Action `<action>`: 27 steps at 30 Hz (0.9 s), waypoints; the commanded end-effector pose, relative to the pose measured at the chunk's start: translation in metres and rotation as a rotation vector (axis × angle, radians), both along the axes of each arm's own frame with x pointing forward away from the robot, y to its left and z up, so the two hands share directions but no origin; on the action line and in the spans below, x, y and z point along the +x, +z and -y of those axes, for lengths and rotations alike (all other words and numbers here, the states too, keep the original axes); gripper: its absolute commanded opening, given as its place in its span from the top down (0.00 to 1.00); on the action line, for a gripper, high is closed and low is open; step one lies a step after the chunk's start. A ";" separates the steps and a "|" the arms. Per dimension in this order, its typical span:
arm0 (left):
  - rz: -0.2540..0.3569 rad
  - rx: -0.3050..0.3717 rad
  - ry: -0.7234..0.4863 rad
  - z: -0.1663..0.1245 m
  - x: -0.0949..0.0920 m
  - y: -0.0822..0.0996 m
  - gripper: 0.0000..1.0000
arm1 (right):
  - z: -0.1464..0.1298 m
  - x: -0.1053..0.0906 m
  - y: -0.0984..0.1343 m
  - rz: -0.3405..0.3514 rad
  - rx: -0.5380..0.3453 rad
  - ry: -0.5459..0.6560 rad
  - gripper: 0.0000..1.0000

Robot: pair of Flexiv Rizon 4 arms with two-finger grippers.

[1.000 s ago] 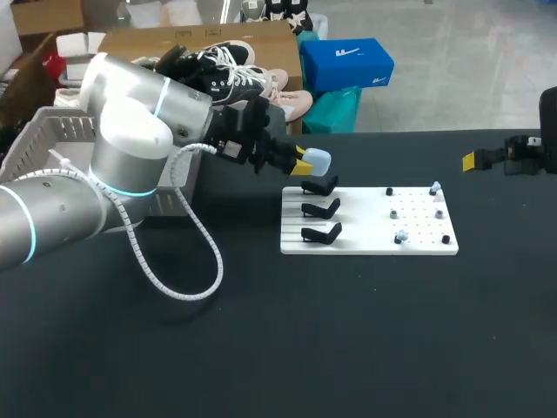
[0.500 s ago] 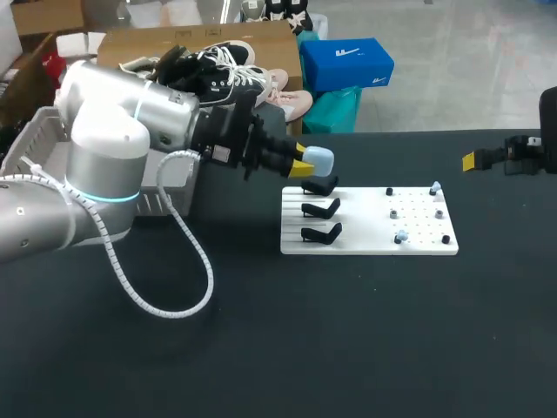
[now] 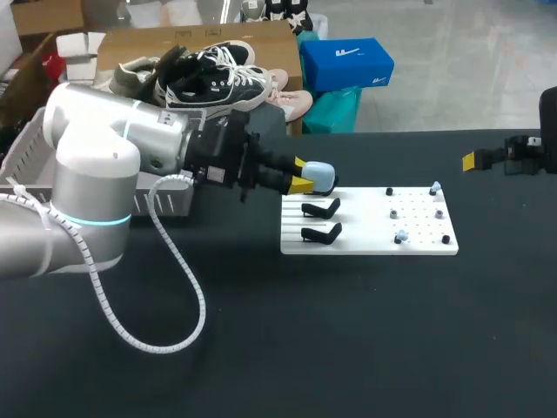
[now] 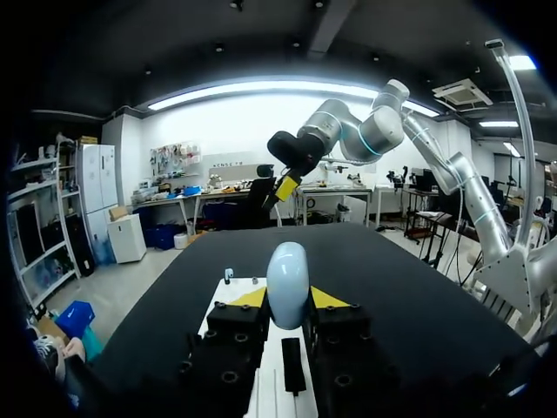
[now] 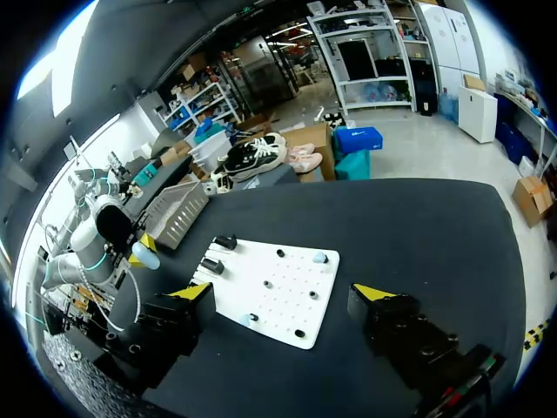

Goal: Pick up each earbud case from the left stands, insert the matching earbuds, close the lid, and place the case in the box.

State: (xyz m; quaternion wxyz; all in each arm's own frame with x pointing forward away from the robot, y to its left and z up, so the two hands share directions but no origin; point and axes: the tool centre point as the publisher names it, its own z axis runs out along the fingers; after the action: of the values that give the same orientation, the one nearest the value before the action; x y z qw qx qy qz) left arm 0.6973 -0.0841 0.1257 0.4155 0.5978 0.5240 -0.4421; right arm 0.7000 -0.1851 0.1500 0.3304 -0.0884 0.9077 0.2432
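Observation:
My left gripper [image 3: 300,179] is shut on a pale blue earbud case [image 3: 319,177], held just above the back left corner of the white board [image 3: 365,244]. The case hides the rearmost stand; two black stands [image 3: 321,208] [image 3: 321,233] are bare. From the left wrist, the case [image 4: 288,277] stands upright between the yellow fingertips [image 4: 250,298], with the board [image 4: 271,383] beneath. Small pale earbuds [image 3: 401,236] [image 3: 436,187] sit on the board's right half. My right gripper [image 3: 474,160] hangs open at the far right, clear of the board [image 5: 274,287]; its view also shows the case [image 5: 144,255].
A grey slatted basket [image 3: 52,144] stands at the table's back left, behind my left arm [image 3: 96,192]. A looped white cable [image 3: 165,305] hangs from that arm to the tabletop. Small black pegs [image 3: 389,192] dot the board.
My left gripper has risen with the case, which now covers the rearmost stand. The arm's elbow has swung left and lower. The right arm has not moved.

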 end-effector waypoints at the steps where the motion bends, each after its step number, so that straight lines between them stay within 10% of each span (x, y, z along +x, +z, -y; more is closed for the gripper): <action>1: 0.036 -0.010 0.125 -0.001 -0.006 0.001 1.00 | 0.000 0.000 0.000 0.000 0.000 0.000 0.00; 27: -0.042 -0.082 0.041 0.011 -0.015 -0.008 1.00 | 0.000 0.000 0.000 0.000 0.000 0.000 0.00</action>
State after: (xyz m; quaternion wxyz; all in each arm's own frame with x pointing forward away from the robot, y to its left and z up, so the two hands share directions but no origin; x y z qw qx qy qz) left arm 0.6749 -0.0902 0.1230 0.4379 0.5612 0.5336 -0.4567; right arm 0.7000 -0.1851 0.1500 0.3304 -0.0884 0.9077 0.2432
